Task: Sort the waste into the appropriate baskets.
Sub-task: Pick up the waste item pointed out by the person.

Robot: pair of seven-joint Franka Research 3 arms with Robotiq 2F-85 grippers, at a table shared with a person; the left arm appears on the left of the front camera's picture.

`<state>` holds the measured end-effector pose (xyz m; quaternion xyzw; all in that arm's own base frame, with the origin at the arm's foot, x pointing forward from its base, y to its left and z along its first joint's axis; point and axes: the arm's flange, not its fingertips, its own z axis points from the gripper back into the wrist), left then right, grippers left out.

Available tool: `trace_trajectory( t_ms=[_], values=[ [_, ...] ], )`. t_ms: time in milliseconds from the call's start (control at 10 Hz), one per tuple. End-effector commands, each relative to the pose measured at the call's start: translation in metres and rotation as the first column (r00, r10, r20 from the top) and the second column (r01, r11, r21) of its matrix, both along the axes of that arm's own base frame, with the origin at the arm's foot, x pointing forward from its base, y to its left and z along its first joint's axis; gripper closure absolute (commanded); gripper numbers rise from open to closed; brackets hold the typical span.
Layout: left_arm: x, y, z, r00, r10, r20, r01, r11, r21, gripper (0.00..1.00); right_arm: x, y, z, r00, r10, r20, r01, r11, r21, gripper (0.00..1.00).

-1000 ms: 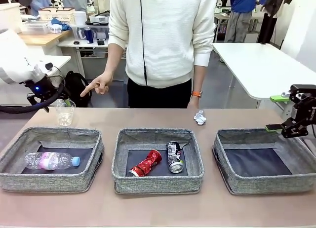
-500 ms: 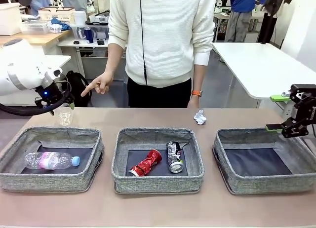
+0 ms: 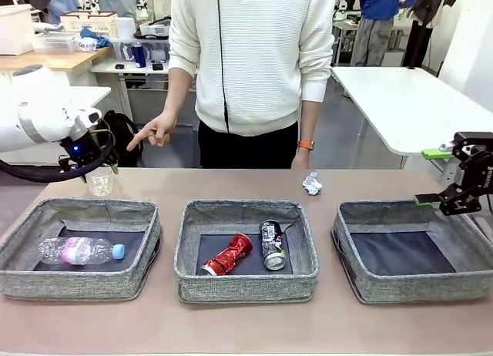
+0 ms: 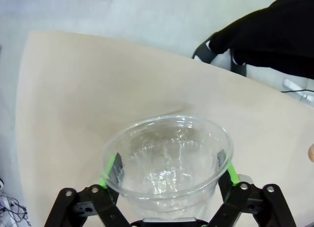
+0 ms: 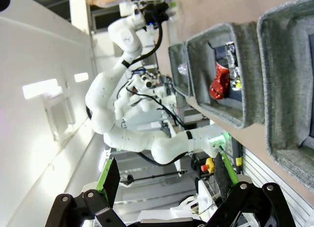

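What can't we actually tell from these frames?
- Left gripper around clear plastic cup: left wrist view, see-through wall hides whether pads touch.
- Dark printed can: front view, print too small to read.
- Right basket: front view, right side cut off by picture edge, far corner behind right gripper.

Tan worktop point(image 3: 246, 325). Person in white sweater point(image 3: 254, 55) stands at far side, orange wristband point(image 3: 306, 146) on one wrist. White table point(image 3: 408, 102) behind, right; black backpack point(image 3: 122, 129) on floor, left.

White table point(image 3: 408, 102), cluttered desk point(image 3: 58, 61), grey floor point(image 3: 344, 132)
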<state>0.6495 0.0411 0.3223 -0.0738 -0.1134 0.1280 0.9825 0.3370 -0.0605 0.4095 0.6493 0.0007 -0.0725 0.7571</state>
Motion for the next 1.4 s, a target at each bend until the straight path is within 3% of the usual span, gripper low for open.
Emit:
trace_trajectory(
  t_ms=[0, 100, 200, 1100, 1200, 1300],
  values=[
    [-0.002, -0.001, 0.005, 0.999, 0.023, -0.031, -0.022, 0.999, 0.024, 0.6, 0.002, -0.001, 0.005, 1.0, 0.003, -0.008, -0.003, 1.0, 0.012, 0.0],
    [-0.003, -0.001, 0.007, 0.999, 0.026, -0.032, -0.025, 0.999, 0.028, 0.9, 0.002, -0.001, 0.005, 1.0, 0.003, -0.008, -0.003, 1.0, 0.012, 0.0],
    [-0.004, -0.001, 0.008, 0.999, 0.026, -0.029, -0.025, 0.999, 0.033, 1.0, 0.002, -0.001, 0.005, 1.0, 0.003, -0.008, -0.003, 1.0, 0.012, 0.0],
    [-0.023, 0.01, 0.037, 0.999, 0.045, -0.028, -0.044, 0.998, 0.042, 0.96, 0.002, -0.001, 0.005, 1.0, 0.003, -0.008, -0.003, 1.0, 0.012, 0.0],
    [-0.027, 0.012, 0.05, 0.999, 0.04, -0.011, -0.039, 0.999, 0.037, 0.96, 0.002, -0.001, 0.005, 1.0, 0.003, -0.008, -0.003, 1.0, 0.012, 0.0],
    [-0.038, 0.013, 0.083, 1.0, 0.015, 0.002, -0.015, 1.0, 0.027, 0.96, 0.002, -0.001, 0.005, 1.0, 0.003, -0.008, -0.003, 1.0, 0.012, 0.0]
  ],
)
